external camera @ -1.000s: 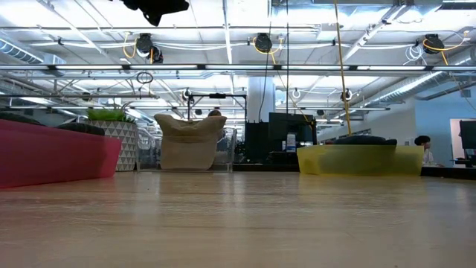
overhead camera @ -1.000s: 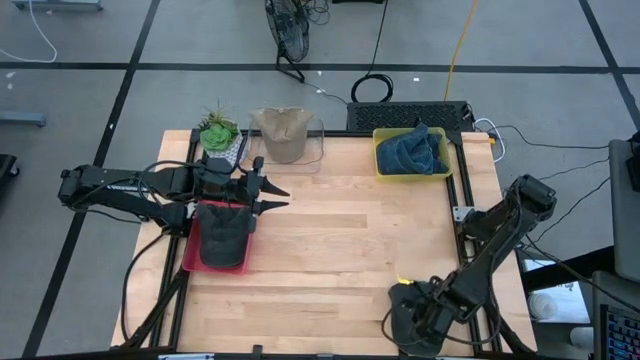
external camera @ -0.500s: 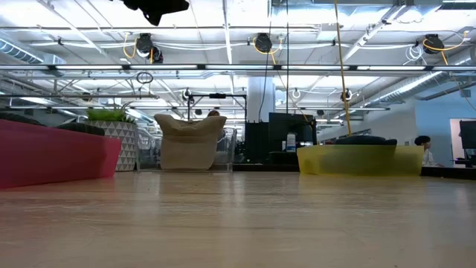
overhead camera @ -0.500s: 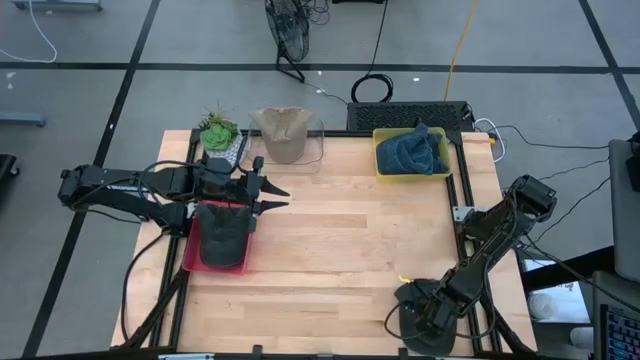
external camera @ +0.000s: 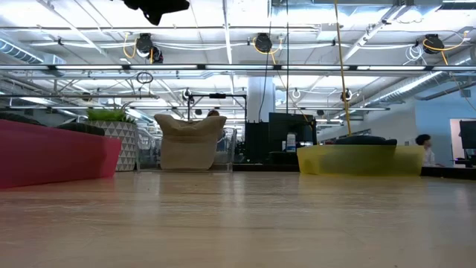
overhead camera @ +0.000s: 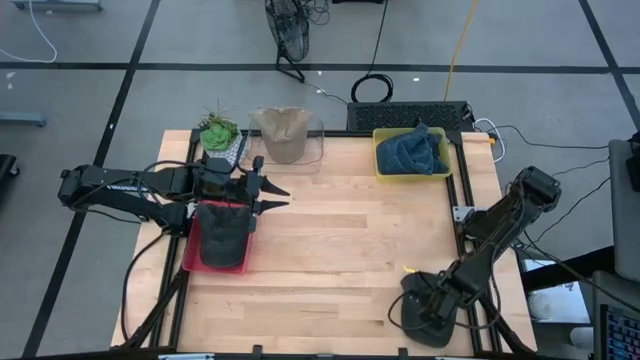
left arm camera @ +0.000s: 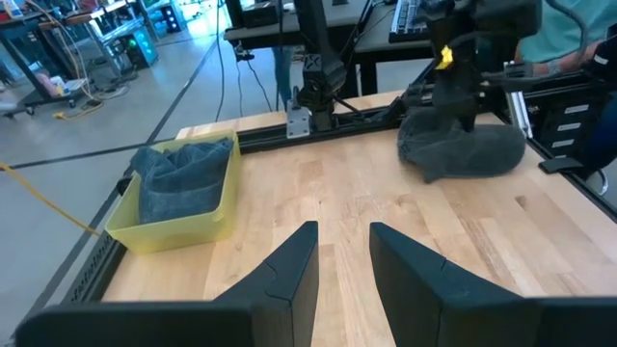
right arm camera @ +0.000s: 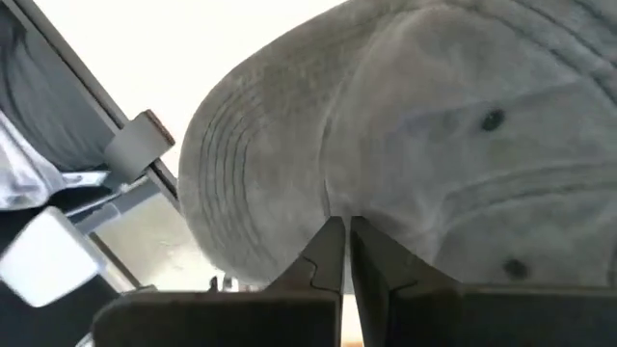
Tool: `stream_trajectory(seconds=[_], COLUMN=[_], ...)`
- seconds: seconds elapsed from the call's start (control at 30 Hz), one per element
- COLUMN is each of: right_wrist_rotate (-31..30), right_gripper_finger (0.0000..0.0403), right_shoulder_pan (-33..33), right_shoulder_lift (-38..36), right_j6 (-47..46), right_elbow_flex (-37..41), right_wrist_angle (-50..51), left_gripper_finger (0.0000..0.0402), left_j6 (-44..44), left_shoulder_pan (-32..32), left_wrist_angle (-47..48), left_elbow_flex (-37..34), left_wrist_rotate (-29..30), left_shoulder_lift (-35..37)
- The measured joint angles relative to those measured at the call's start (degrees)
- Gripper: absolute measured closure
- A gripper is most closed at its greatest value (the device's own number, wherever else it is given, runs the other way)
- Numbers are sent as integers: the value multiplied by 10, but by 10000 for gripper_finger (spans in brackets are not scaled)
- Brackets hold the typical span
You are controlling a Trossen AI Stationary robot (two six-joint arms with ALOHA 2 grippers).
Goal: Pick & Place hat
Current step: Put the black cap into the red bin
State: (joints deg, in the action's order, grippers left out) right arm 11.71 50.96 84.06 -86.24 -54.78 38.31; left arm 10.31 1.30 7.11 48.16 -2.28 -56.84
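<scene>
1. The grey hat [left arm camera: 468, 152] lies at the table's [overhead camera: 340, 250] near right corner, crown up, just short of the edge. It still sits on the wood and is not yet lifted.
2. The right gripper [right arm camera: 344, 225] has just pressed its fingers together. A second ago they were spread, and now they meet on a fold of the hat's fabric at the base of the crown. That reads as a brief pinch, and the next step is likely to open the fingers again.
3. In the high view the right arm and the hat under it have shifted slightly toward the right edge over the last second. The pinch looks thin, a small fold only, so the hat could slip out if it were raised.
4. The left gripper [overhead camera: 272, 197] has not moved. It hovers over the red tray [overhead camera: 189, 255], fingers partly spread and holding nothing. A dark hat [overhead camera: 222, 238] already fills that tray.
5. Farther off, nothing has changed. A tan hat [overhead camera: 281, 133] sits in the clear bin [overhead camera: 318, 140] at the far edge. A blue hat [overhead camera: 412, 150] sits in the yellow bin [overhead camera: 381, 168], and a plant [overhead camera: 217, 130] stands by the far left corner.
6. Which bin the grey hat belongs in I cannot tell, since all three already hold one.
</scene>
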Motion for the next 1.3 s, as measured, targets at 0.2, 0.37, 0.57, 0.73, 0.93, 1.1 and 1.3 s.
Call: stream_trajectory(seconds=[0.2, 0.37, 0.57, 0.73, 0.93, 1.1, 1.3], right_wrist_rotate=[-55, -58, -78, -87, -104, -114, -71], right_gripper_finger=[403, 403, 383, 333, 276, 263, 276], right_shoulder_pan=[7, 11, 23, 30, 29, 33, 46], right_shoulder_lift=[-37, -43, -43, -43, -43, -43, -41], right_j6=[-5, -12, -66, -79, -78, -76, -106], right_elbow_flex=[0, 0, 0, 0, 0, 14, 75], right_wrist_angle=[56, 45, -2, 33, 39, 14, -76], left_gripper_finger=[293, 293, 293, 293, 293, 293, 293], left_j6=[0, 0, -3, -3, -1, -1, -3], left_shoulder_pan=[0, 0, 0, 0, 0, 0, 0], left_wrist_angle=[3, 3, 4, 4, 4, 4, 4], left_elbow_flex=[0, 0, 0, 0, 0, 0, 0], left_wrist_rotate=[14, 14, 14, 14, 14, 14, 14], left_shoulder_lift=[0, 0, 0, 0, 0, 0, 0])
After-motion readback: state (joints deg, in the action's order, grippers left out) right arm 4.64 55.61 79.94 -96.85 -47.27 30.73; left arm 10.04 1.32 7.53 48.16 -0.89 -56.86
